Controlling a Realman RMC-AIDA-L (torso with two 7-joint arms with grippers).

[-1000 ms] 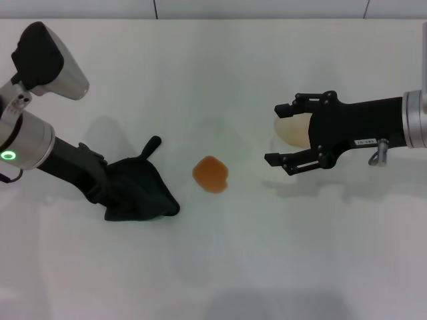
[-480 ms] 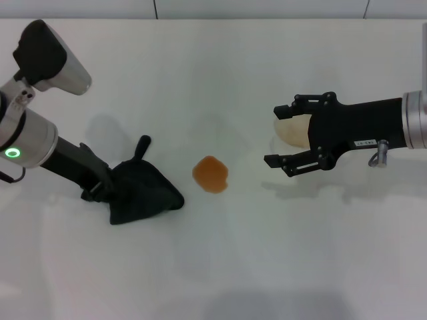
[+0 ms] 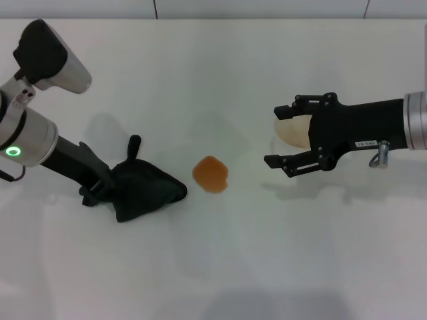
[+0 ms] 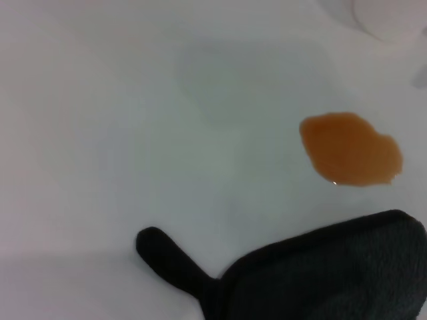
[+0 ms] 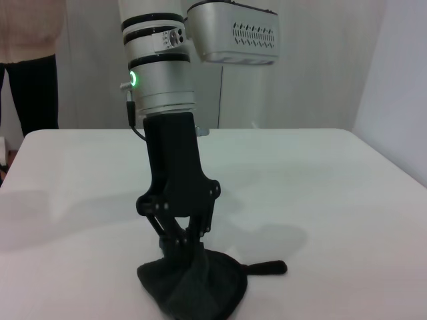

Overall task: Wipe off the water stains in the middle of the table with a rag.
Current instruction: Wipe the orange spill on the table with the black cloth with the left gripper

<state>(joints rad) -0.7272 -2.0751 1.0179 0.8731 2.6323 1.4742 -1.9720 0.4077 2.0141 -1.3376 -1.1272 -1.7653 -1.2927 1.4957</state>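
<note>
The water stain, a small orange-amber blotch, lies in the middle of the white table. It also shows in the left wrist view. The black rag lies bunched on the table just left of the blotch, a small gap apart, its thin tail pointing away. My left gripper is shut on the rag's left side and presses it down. The right wrist view shows that gripper pinching the rag from above. My right gripper is open and empty, hovering right of the blotch.
A pale cup sits just behind my right gripper's fingers. The table's far edge runs along the top of the head view. A person in dark trousers stands beyond the table in the right wrist view.
My left gripper has closed on the rag, and the rag's tail has swung left. The right arm has not moved.
</note>
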